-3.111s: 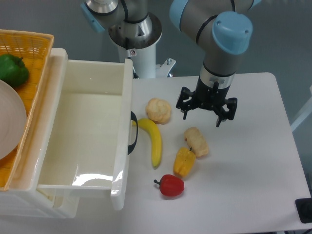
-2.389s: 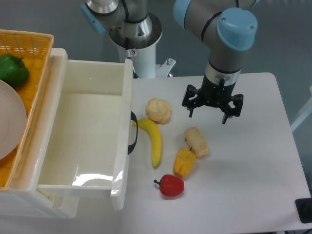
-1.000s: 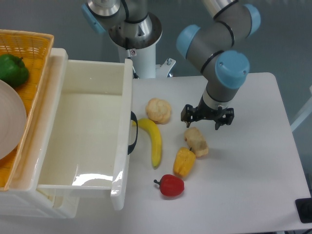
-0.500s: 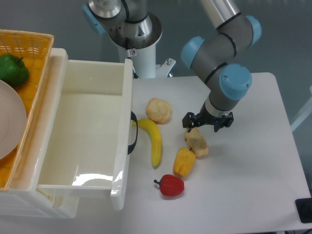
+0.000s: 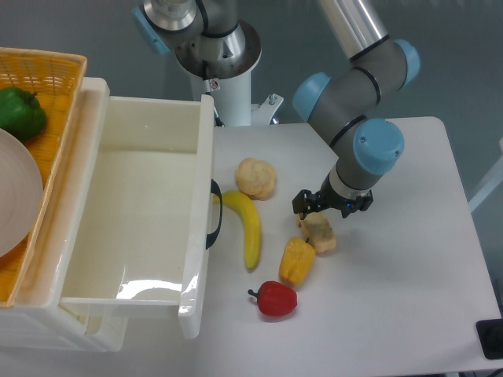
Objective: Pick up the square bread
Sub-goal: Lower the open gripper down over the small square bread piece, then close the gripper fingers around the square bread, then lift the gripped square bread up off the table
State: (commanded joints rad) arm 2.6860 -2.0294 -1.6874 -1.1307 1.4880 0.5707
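Square bread (image 5: 318, 232) is seen on the white table (image 5: 409, 259), a little right of the middle of the group of foods. Only one camera view is given, from above and in front.

The gripper (image 5: 331, 207) is placed directly over the upper end of the bread and hides a part of it. The black fingers (image 5: 302, 204) are spread to both sides of that end, one on the left and one on the right. Whether the fingers already touch the bread cannot be told, but the bread is seen lying on the table, not lifted. The grey and blue arm (image 5: 357, 86) comes down to it from the top of the picture.

Just below and left of the bread a yellow pepper (image 5: 297, 261) is found, touching it or almost touching it. A red pepper (image 5: 275, 299) lies under the yellow one. A banana (image 5: 247, 226) is laid lengthwise to the left of these, and a round pale bun (image 5: 256, 178) is seen above the banana, well apart from the bread.

A white plastic bin (image 5: 200, 196) with a black handle is set at the left side of the table. Left of it a woven yellow basket (image 5: 55, 75) is seen, in which a green pepper (image 5: 19, 113) and the edge of a pale plate (image 5: 17, 196) are held.
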